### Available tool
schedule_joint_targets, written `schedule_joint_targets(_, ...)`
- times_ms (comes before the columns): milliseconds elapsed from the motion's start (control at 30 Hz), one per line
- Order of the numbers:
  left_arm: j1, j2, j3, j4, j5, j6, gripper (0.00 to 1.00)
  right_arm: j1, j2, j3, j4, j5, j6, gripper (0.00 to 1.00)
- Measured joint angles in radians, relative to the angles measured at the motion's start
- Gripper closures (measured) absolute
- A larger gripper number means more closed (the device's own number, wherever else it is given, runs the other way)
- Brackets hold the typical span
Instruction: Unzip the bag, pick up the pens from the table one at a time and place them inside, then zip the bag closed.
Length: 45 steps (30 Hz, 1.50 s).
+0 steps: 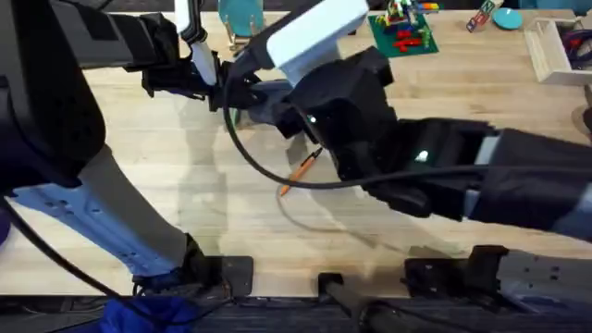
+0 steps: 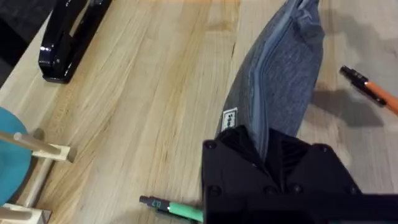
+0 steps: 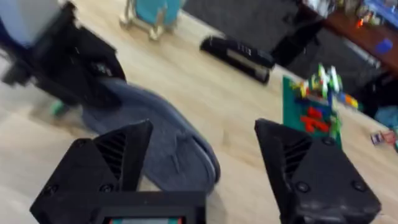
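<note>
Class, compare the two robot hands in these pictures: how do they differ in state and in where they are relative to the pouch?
The left hand is clamped on one end of the blue-grey pouch; the right hand is wide open and holds nothing. The left hand touches the pouch, while the right hand hovers above its other end, apart from it. Both are black, two-fingered, and at the same pouch, with the orange pen and green pen on the table.

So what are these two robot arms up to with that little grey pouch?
The left gripper is clamped on one end of the blue-grey bag, holding it above the wooden table. The right gripper hovers over the bag's other end with its fingers spread wide, holding nothing. Both pens still lie on the table: the orange pen on one side of the bag and the green pen on the other. A black stapler sits nearby, untouched.
</note>
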<state>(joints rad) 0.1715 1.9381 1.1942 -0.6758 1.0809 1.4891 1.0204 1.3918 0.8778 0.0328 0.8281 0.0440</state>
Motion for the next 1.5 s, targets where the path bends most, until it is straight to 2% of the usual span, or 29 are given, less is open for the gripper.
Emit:
schedule_joint_targets(133, 0.0, 0.0, 0.0, 0.0, 0.0, 0.0, 0.959, 0.0, -0.01, 0.083, -0.202, -0.001, 0.086, 0.005)
schedule_joint_targets(233, 0.0, 0.0, 0.0, 0.0, 0.0, 0.0, 0.959, -0.008, -0.012, 0.144, -0.314, -0.047, 0.158, 0.005)
schedule_joint_targets(467, 0.0, 0.0, 0.0, 0.0, 0.0, 0.0, 0.959, -0.101, -0.012, 0.252, -0.521, -0.261, 0.381, 0.005)
schedule_joint_targets(700, 0.0, 0.0, 0.0, -0.005, 0.0, 0.0, 0.959, -0.204, -0.012, 0.312, -0.672, -0.438, 0.574, 0.005)
schedule_joint_targets(900, 0.0, 0.0, 0.0, -0.006, 0.0, 0.0, 0.959, -0.226, -0.012, 0.32, -0.708, -0.496, 0.654, 0.004)
schedule_joint_targets(1233, 0.0, 0.0, 0.0, -0.008, 0.0, 0.0, 0.959, -0.224, -0.01, 0.32, -0.71, -0.531, 0.679, 0.004)
schedule_joint_targets(1500, 0.0, 0.0, 0.0, -0.012, 0.0, 0.0, 0.959, -0.218, 0.076, 0.323, -0.678, -0.538, 0.682, 0.003)
